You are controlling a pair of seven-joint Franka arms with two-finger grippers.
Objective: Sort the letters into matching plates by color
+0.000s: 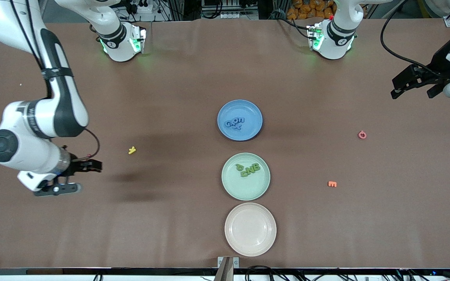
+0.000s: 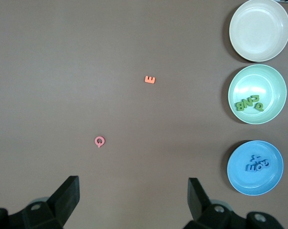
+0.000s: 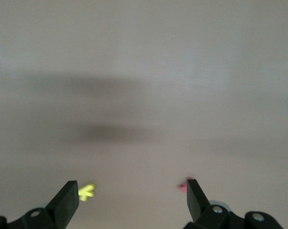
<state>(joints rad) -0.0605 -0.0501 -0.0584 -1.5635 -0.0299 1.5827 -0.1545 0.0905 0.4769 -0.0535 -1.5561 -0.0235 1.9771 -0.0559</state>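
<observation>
The mint green plate (image 1: 245,193) near the table's middle holds four chunky green letters (image 1: 249,169). Just farther from the front camera, the blue plate (image 1: 240,105) holds four blue letters (image 1: 235,123). The left gripper (image 1: 412,86) and right gripper (image 1: 74,177) hover wide open, empty.

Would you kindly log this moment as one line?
blue letters in blue plate | green letters in mint plate | both grippers open, empty
</observation>
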